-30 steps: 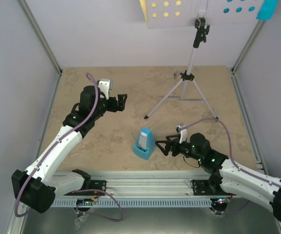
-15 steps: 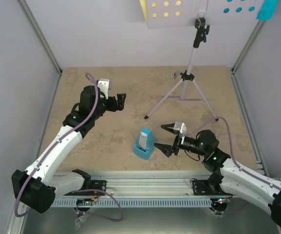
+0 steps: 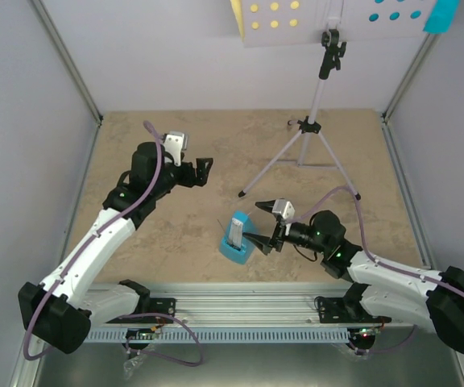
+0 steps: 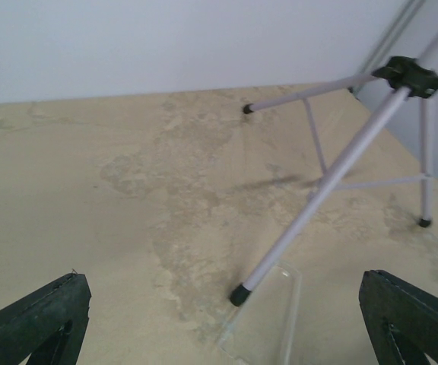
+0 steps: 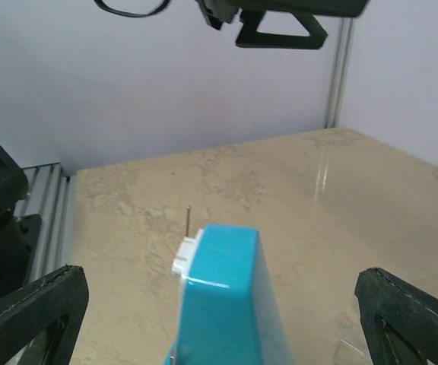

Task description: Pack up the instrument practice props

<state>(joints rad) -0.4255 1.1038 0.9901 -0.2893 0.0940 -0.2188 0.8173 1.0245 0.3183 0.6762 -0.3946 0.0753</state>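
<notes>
From where I stood, the packing had hardly begun. The music stand (image 3: 313, 101) was upright at the back of the table (image 3: 184, 234), its three legs spread wide. Its holed desk (image 3: 329, 20) sat at the top edge of the overhead view. The yellow sheet (image 3: 237, 16) lay at the desk's left end and the cyan sheet (image 3: 441, 16) at its right end, so neither had been taken off.

The blue metronome (image 3: 238, 238) stood on the table near the front rail, well apart from the stand, and nothing was holding it. The right gripper (image 3: 260, 226) was low and level with it, fingers spread as wide as they seemed to go. In its own camera the blue body (image 5: 226, 304) sat squarely between the two fingers, but I could not tell whether either one touched it. My guess was that the metronome was the first thing to be picked up — a grab lined up, not yet made.

The left gripper (image 3: 203, 172) hung above the middle of the table, also wide open and empty. It pointed toward the stand's nearest leg (image 4: 318, 190), whose rubber foot (image 4: 238, 295) rested on the table a little way ahead of it.

So everything was left to do: metronome, both sheets, and the stand itself (which looked as if it would need folding). I saw no box or bag anywhere in view to pack them into.
</notes>
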